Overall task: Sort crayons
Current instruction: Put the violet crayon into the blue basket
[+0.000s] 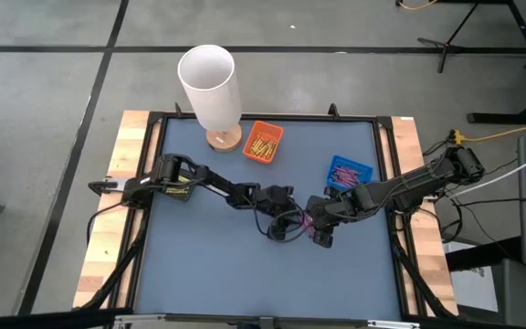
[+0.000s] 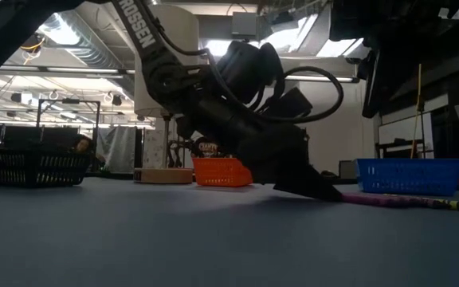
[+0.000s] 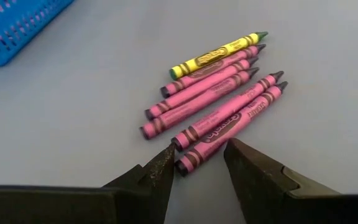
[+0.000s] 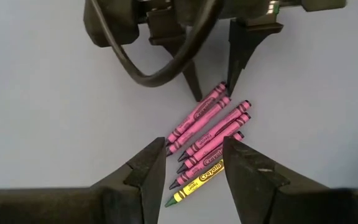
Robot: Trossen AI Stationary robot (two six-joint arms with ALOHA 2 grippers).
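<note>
Six crayons lie loose in a tight cluster near the middle of the blue-grey desk (image 1: 245,265): five purple crayons (image 3: 213,93) and one yellow crayon (image 3: 219,53). They lie roughly parallel and side by side, most of them touching a neighbour, with the yellow one at one outer edge of the group.

The left end effector (image 3: 197,165) sits low over the cluster from one side, its two fingers spread apart with the blunt end of the nearest purple crayon between their tips; nothing is clamped. The right end effector (image 4: 191,162) comes at the same cluster from the opposite side, also with its fingers apart and holding nothing, the yellow crayon and the ends of several purple ones lying between its fingertips. In the high view the two end effectors meet almost tip to tip over the crayons.

Three small trays stand farther back on the desk. The orange tray (image 1: 264,142), beside the wooden foot of a tall white cylinder (image 1: 210,82), holds yellow-gold crayons; their number is too fine to count. The blue tray (image 1: 349,171), close to the right arm, holds purple crayons, likewise uncountable.
</note>
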